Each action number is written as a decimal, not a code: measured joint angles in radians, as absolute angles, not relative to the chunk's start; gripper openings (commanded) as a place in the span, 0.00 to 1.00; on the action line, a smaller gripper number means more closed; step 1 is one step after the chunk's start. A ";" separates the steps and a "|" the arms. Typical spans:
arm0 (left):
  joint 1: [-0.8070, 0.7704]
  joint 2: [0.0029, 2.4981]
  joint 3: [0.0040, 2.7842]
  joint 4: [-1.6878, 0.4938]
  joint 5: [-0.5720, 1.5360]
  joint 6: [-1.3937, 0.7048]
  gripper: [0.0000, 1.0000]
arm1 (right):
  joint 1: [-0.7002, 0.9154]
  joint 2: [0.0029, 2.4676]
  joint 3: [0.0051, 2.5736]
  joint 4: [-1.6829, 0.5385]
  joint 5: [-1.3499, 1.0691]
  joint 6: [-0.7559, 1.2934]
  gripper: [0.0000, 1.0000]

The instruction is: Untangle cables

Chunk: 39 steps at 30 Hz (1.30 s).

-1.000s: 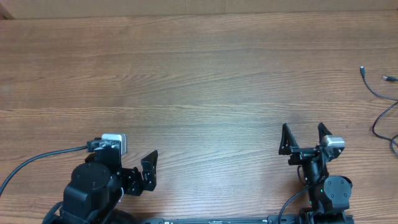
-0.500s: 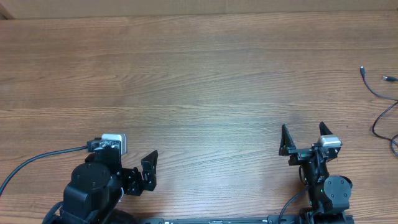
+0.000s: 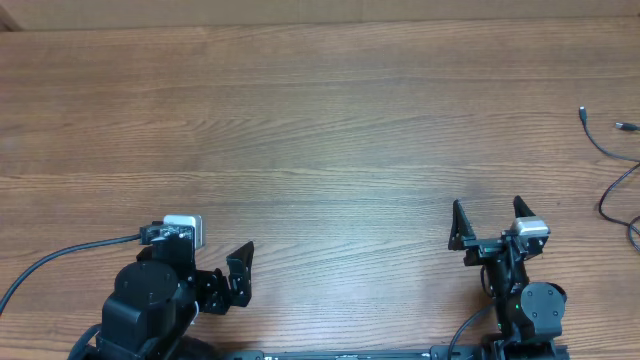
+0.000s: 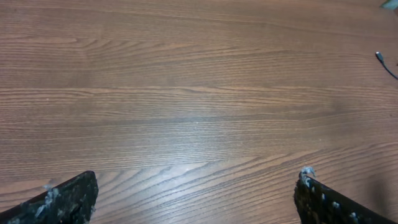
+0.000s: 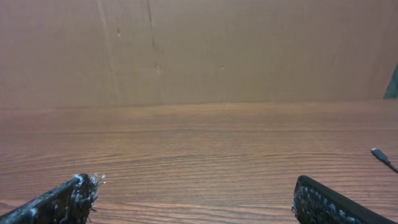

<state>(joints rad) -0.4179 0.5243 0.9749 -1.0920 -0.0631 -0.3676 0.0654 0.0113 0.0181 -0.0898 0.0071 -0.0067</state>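
Item: cables (image 3: pixel 608 152), thin black cords, loose loops at the far right edge of the table (image 3: pixel 300 120), partly cut off by the overhead view, well apart from both arms.
Left claw (image 4: pixel 196 185): wide, empty, high over bare wood.
Right claw (image 3: pixel 487 208): wide, empty.
Change: none since half a second ago; cables lie as before.

The bench (image 3: pixel 320 120) is a plain brown wood-grain top, with the grain running left to right across the whole overhead frame. Over at the far right edge, thin black cables (image 3: pixel 602 208) lie flat on it in loose curves, partly cut off by the frame. Two small plug ends (image 3: pixel 582 114) sit apart near the upper right.
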 measured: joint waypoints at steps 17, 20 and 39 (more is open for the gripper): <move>-0.418 0.524 0.975 -1.092 -0.063 -0.368 0.99 | 0.065 0.011 0.018 -0.090 0.007 -0.006 1.00; -0.418 0.524 0.975 -1.092 -0.063 -0.368 1.00 | 0.065 0.011 0.018 -0.090 0.007 -0.006 1.00; -0.095 0.050 0.409 -0.142 -0.124 -0.186 1.00 | 0.065 0.011 0.018 -0.090 0.006 -0.007 1.00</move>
<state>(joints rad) -0.0948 0.0498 0.4091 -0.1417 -0.1242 -0.1860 0.0654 0.0113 0.0181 -0.0902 0.0063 -0.0067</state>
